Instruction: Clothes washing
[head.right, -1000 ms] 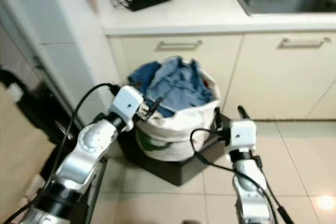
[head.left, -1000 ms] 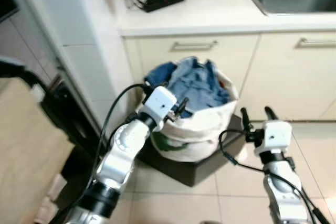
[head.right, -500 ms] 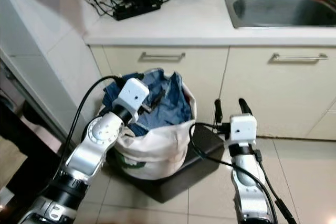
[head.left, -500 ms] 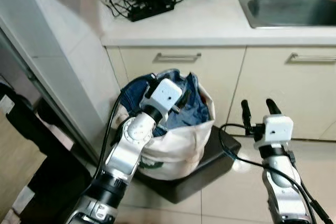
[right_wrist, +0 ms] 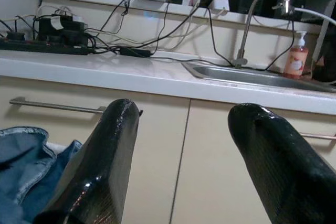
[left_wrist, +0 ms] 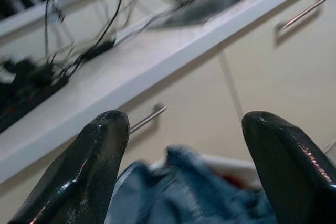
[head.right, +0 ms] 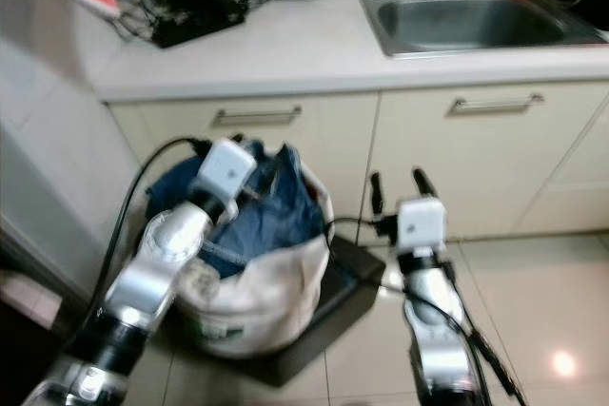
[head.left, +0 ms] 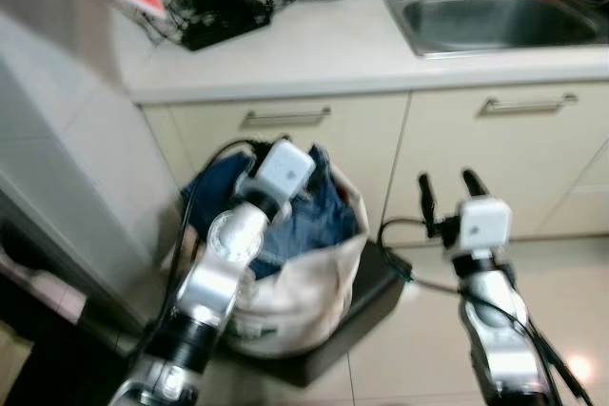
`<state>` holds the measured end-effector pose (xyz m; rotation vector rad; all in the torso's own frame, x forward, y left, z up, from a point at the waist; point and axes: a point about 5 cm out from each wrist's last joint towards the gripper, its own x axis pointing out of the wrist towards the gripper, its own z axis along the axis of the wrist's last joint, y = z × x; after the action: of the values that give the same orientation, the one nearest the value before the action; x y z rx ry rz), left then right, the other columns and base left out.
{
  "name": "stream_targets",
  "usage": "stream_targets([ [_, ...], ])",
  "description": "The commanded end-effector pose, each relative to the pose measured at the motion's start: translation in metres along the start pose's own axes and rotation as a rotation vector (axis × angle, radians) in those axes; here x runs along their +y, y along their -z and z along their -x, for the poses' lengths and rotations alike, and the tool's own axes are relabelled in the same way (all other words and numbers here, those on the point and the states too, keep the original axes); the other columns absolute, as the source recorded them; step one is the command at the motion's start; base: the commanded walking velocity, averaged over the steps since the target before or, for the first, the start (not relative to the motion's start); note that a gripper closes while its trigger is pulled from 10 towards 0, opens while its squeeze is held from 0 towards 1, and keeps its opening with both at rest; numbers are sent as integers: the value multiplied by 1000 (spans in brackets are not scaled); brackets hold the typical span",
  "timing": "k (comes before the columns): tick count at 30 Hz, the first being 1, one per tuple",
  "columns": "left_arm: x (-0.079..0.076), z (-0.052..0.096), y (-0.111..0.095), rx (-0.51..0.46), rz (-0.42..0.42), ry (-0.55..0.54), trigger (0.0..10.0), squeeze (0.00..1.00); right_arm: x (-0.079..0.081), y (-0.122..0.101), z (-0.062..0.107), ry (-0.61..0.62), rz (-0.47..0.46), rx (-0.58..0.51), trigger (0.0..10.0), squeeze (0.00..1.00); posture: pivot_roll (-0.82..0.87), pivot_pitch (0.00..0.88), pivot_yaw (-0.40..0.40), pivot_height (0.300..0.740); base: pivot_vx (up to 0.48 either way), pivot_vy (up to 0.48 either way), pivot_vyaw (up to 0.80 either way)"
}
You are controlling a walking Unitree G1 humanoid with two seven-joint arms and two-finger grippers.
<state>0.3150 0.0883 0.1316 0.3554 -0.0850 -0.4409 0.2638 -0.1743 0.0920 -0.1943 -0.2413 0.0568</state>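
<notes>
denim fills the white laundry bag [head.left: 304, 278] on a dark base [head.left: 366, 297] beside the cabinets [head.left: 476, 154]. our left gripper [left_wrist: 181, 166] hangs over the blue clothes [head.right: 262, 211], fingers spread wide and empty, likely set to grab. our right gripper [head.left: 445, 195] waits beside the bag, also wide.

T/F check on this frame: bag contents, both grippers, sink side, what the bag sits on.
1. The white laundry bag holds blue denim clothes. True.
2. The left gripper is shut on the denim. False: its fingers are spread, over the clothes.
3. The right gripper is open, beside the bag. True.
4. The sink is on the robot's left. False: right.
5. The bag sits on a dark base. True.
</notes>
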Motion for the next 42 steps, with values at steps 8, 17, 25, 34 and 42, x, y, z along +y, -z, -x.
stream_targets([
  [8, -8, -18, -4, 74, -72, 100, 10000, 0, -8, -5, 6, 11, 16, -5, 10000, 0, -173, 0, 90, 740, 292, 0, 0],
  [17, 27, -67, -10, 273, -244, 145, 10000, 0, -5, -7, 70, 11, 40, 79, 10000, 0, -315, 63, 208, 740, 0, 0, 0],
  [25, 25, -73, -2, 376, -255, 186, 10000, 0, 0, -24, 105, 75, 35, 125, 10000, 0, -403, 183, 276, 740, 0, 0, 0],
  [34, 23, -62, 27, 496, -97, 146, 10000, 0, 11, -49, 145, 87, 26, 184, 10000, 0, -483, 295, 287, 740, 0, 0, 0],
  [42, 3, -54, 45, 519, -210, 108, 10000, 0, 4, -71, 163, 60, 78, 245, 10000, 0, -589, 364, 220, 740, 0, 0, 0],
])
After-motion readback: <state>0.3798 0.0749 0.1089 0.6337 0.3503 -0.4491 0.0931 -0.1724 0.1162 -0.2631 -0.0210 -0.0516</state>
